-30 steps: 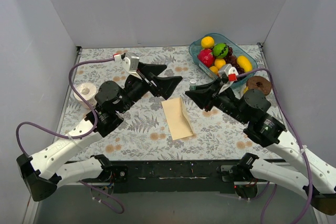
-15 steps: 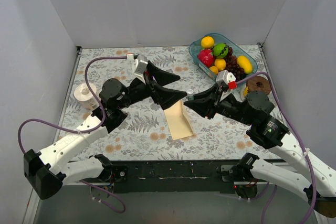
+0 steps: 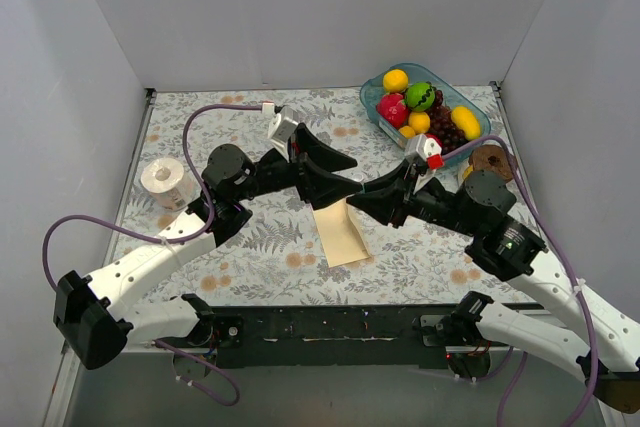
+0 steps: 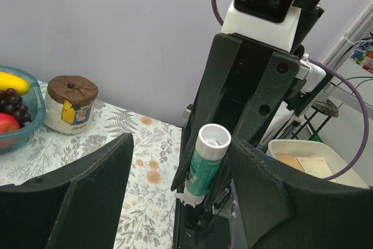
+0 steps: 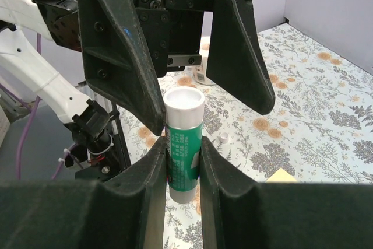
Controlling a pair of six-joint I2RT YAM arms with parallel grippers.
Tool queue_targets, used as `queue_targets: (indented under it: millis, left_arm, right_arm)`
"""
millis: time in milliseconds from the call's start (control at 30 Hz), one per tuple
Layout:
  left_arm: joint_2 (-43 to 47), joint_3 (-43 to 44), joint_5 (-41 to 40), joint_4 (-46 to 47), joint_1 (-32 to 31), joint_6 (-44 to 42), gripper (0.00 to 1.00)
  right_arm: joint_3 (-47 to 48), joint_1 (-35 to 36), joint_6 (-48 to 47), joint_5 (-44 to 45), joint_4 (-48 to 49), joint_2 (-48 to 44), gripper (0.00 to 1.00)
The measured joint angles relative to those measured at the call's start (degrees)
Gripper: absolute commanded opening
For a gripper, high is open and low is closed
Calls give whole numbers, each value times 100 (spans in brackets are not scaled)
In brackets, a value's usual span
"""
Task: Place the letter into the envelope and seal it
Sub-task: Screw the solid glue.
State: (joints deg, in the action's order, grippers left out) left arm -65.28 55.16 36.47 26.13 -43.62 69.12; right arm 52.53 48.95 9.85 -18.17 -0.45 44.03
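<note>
The envelope (image 3: 341, 234), a pale cream-yellow paper, lies flat at the table's middle. Its far end is hidden under both grippers, and one corner shows in the right wrist view (image 5: 281, 174). The salmon letter is not visible. My right gripper (image 3: 358, 199) (image 5: 182, 155) is shut on a green glue stick with a white top (image 5: 183, 141), holding it upright above the table. My left gripper (image 3: 350, 177) (image 4: 180, 161) is open, and its fingers straddle the stick's top (image 4: 207, 161) without touching it.
A blue bowl (image 3: 472, 139) of fruit stands at the back right, with a brown-topped roll (image 3: 491, 161) beside it. A white tape roll (image 3: 163, 175) sits at the left. A small white cap (image 5: 223, 139) lies on the floral tablecloth.
My left gripper moved right and my right gripper moved left. They met over the envelope's far end, and the open left fingers now frame the glue stick.
</note>
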Motion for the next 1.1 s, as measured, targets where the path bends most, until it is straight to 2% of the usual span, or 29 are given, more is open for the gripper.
queue_targets:
  millis: [167, 333, 633, 733, 767, 800, 967, 1100]
  left_arm:
    - [-4, 35, 24, 118, 2, 26, 66]
    - [-4, 39, 46, 188, 0, 39, 56]
    - [-63, 39, 258, 260, 0, 96, 52]
    - [-72, 39, 286, 258, 2, 118, 31]
    - [-76, 39, 317, 260, 0, 138, 8]
    - [-76, 39, 339, 264, 0, 144, 0]
    - [-92, 61, 350, 234, 0, 96, 0]
    - [-221, 376, -127, -380, 2, -116, 0]
  right_arm:
    - [0, -9, 2, -111, -2, 76, 1]
    - [0, -9, 7, -192, 0, 155, 1]
    - [0, -9, 24, -195, 13, 153, 1]
    - [0, -9, 28, -195, 15, 144, 1]
    - [0, -9, 28, -188, 13, 144, 1]
    - [0, -17, 31, -166, 7, 146, 1]
    - [-11, -46, 68, -57, -11, 188, 1]
    - [76, -50, 203, 525, -13, 448, 1]
